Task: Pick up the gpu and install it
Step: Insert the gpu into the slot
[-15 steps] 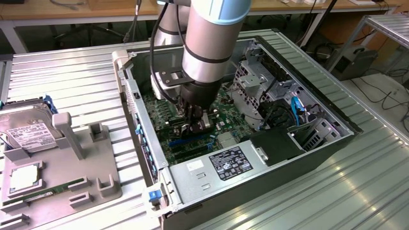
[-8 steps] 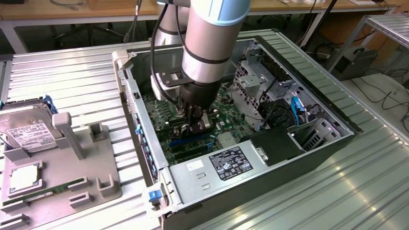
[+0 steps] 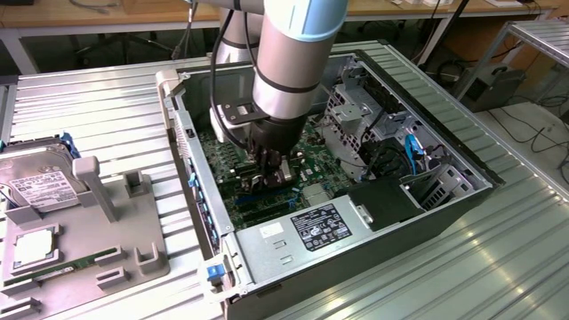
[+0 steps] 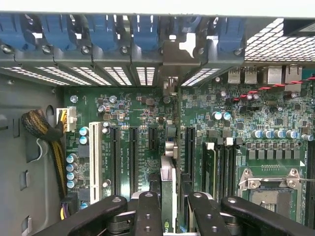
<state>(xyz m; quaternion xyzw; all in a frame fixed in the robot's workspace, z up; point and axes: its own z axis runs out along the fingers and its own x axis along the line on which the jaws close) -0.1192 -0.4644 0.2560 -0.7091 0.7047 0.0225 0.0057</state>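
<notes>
Table (image 3: 80,100) of ribbed metal sheeting carries everything in the exterior view, and on it lies an open computer case (image 3: 444,200) with its side panel off and its insides facing up. The robot arm (image 3: 289,60) reaches down from above into the middle of that case. On the floor of the case sits the green motherboard (image 4: 275,113), studded with small capacitors and crossed by long black slots and one white slot (image 4: 95,162). A boxy silver power supply (image 3: 302,233) with a dark label fills the near end of the case, and a metal drive cage (image 3: 351,110) stands toward the exterior view's right. To the exterior view's left of the case, well apart from it, a grey holder tray (image 3: 124,233) bears a silver hard drive (image 3: 36,187) with a white label and a narrow green memory stick (image 3: 62,267). The gripper (image 4: 168,206) is low over the motherboard, and its black fingers (image 4: 147,216) are pressed against the two faces of the gpu (image 4: 168,189), pinching it between them. The gpu stands on edge, seen end-on from the wrist view, in line with a black slot among the expansion slots; whether its lower edge is fully seated there cannot be told. Its silver bracket (image 4: 177,56) reaches up to the row of blue clips (image 4: 142,27) along the case's rear wall.
</notes>
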